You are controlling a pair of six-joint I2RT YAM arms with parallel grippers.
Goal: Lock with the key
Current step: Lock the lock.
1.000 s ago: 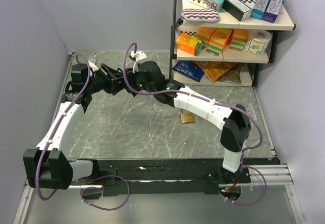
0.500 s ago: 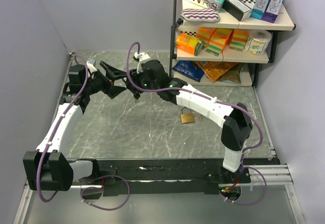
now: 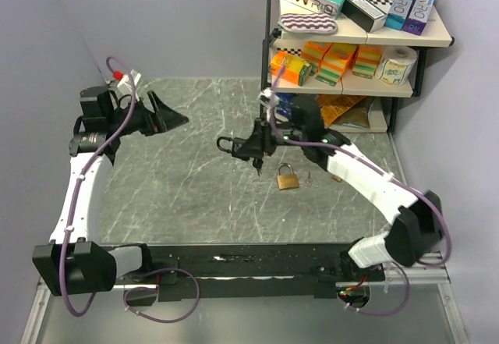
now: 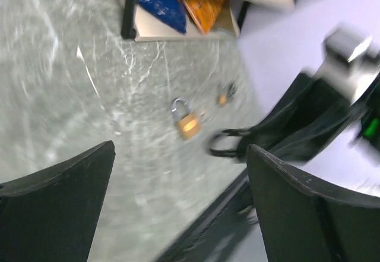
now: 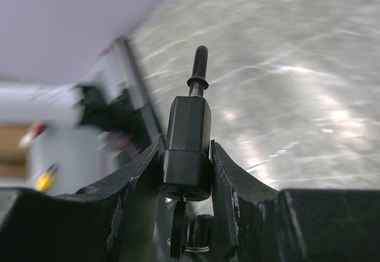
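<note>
On the grey marbled table (image 3: 179, 196), right of centre, the brass padlock (image 3: 287, 179) lies flat with its shackle pointing toward the shelf rack (image 3: 269, 47); can't tell if the shackle is latched. A small thin key-like piece (image 3: 309, 178) lies just beside it on the right, not touching, too small to be sure of. Nothing grips or touches the padlock. Right gripper (image 5: 187, 155) hangs above the table just left of the padlock, fingers clamped partway on a black block (image 5: 187, 146). The right wrist view shows the block pinched between both fingers, a thin stem with a small collar sticking out past the fingertips. From above, a black loop at the block's left end and a pin pointing down, clear of the table. Left gripper (image 3: 173, 115) is far off at the left rear of the table, jaws spread wide, holding nothing, touching nothing; its wrist view is blurred, padlock seen between the fingers in the distance. Rack at right rear holds orange boxes, a toilet roll (image 3: 396, 63), blue and orange packets on the bottom shelf. Blue boxes (image 3: 411, 7) on top carry pale lettering, not readable with certainty
</note>
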